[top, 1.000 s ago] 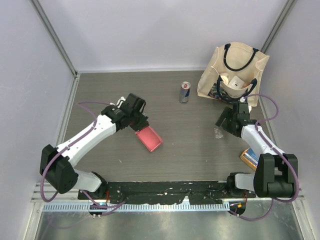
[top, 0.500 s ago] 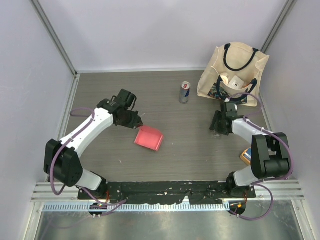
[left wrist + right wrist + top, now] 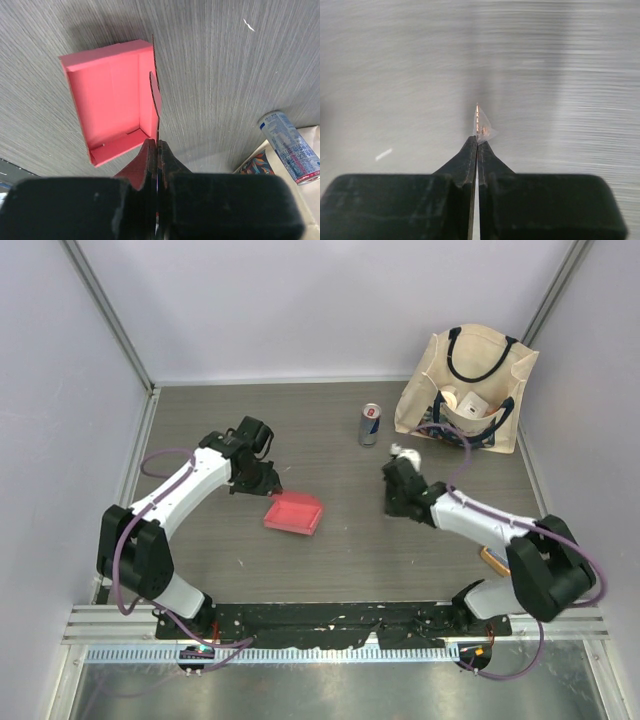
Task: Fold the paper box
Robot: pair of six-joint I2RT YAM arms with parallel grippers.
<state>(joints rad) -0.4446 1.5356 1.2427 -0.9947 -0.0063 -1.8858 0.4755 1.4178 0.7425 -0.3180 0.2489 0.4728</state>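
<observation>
The pink-red thin card paper box [image 3: 293, 514] is a shallow open rectangular tray, matte, creased, with one slotted side flap standing up. It is held up over the dark grey wood-grain table [image 3: 350, 550], left of centre. Over the box's far-left corner the left arm bends down, left gripper [image 3: 157, 146] clamped tight on the upright flap's edge. The right arm stretches leftward across the table, right gripper [image 3: 477, 144] pinched closed on a small clear plastic scrap [image 3: 482, 126].
</observation>
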